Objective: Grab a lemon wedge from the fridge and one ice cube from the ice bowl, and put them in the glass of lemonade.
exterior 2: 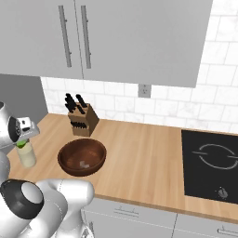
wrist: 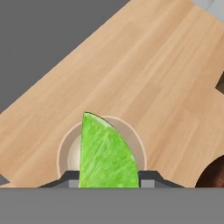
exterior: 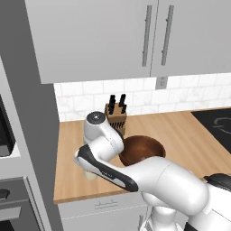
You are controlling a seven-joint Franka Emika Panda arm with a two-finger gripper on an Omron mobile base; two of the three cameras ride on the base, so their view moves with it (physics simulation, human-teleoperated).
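— Look at the hand view: the lemon wedge sits low in the middle of the frame, its point up, and right behind it is the round rim of the glass of lemonade. The wedge is lined up over the mouth, I'd say so that it can fall straight in.

— And the gripper? Is it holding that wedge?

— Pinching it, yes. The two dark tips flank the base of the wedge at the bottom edge, jaws narrowed onto it, not spread. In the right base view you catch the same thing at the far left: a speck of green just above the glass, with the hand above both.

— So the ice waits its turn.

— I'd judge so. The ice bowl stands just beside the glass, lower left of centre, with a pale ice cube on its bottom. Near enough for a short reach afterwards.

— How's the arm set?

— In the left base view it rises from the lower right, elbows across the wooden counter, and folds down at centre left, wrist pointing at the counter. It covers most of the glass there. The knife block stands behind, apart from it.

— The fridge?

— Can't say from here.
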